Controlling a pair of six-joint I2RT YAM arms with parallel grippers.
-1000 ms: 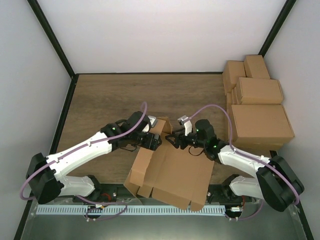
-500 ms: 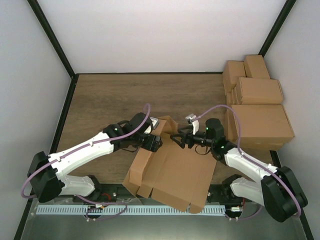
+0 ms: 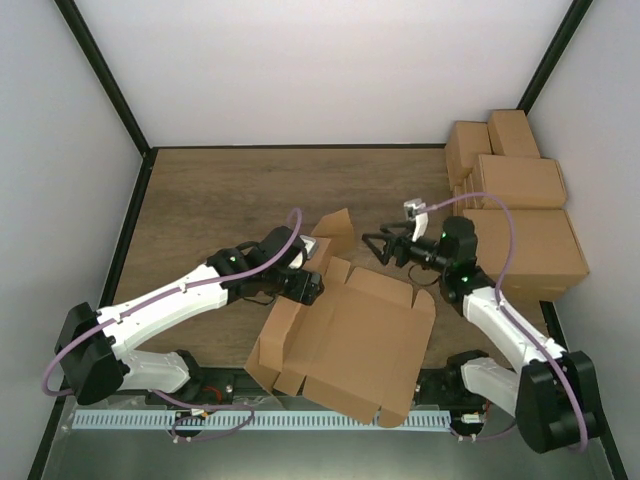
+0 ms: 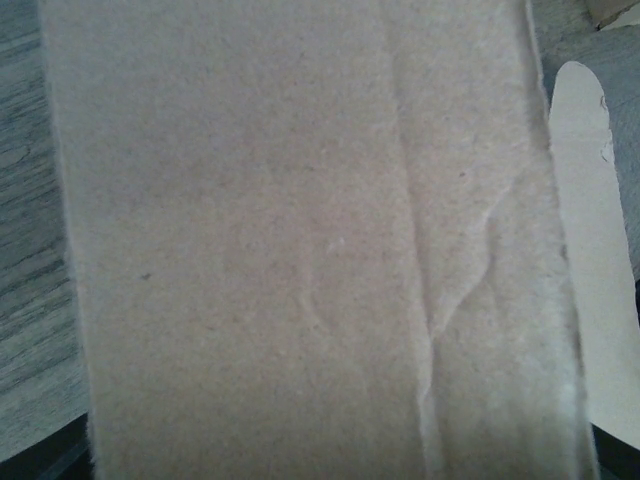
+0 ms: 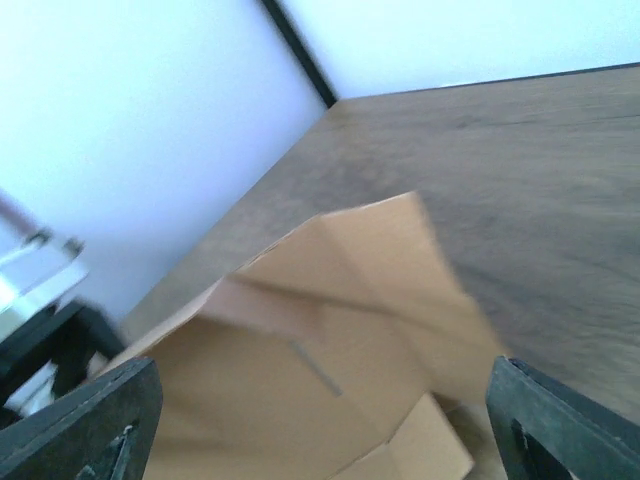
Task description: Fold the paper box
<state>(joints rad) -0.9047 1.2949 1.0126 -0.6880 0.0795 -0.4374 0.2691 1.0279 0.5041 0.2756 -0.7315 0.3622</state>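
on the left, the left arm (image 3: 170, 300) stretches from its base at the near edge of the wooden table (image 3: 220, 195) toward the middle, with a purple cable (image 3: 289, 228) looping over its wrist. the left gripper (image 3: 308, 278) sits right against the rear left corner of the paper box (image 3: 350, 345), touching the cardboard there. its wrist camera is filled by a plain brown panel (image 4: 300, 250) with a faint crease running down it. a rounded tab (image 4: 592, 250) lies just beside the panel's right edge and a strip of table grain shows on the left. only dark slivers of the fingers (image 4: 45, 462) show at the bottom corners, and the jaws are not clamped on the cardboard but merely standing open around it

the paper box lies in the middle of the table near the arm bases, a wide brown sheet, mostly flat. its left side panels are folded up a little and one flap (image 3: 333, 232) at the far left corner stands tilted upward

to the right of that flap the right gripper (image 3: 383, 245) hovers above the table, apart from the box, jaws spread wide with nothing between them. in its wrist view both fingers (image 5: 85, 420) sit at the far bottom corners, and the raised flap shows blurred beyond them. at the far right, a stack of closed brown cartons (image 3: 520, 245) stands against the wall
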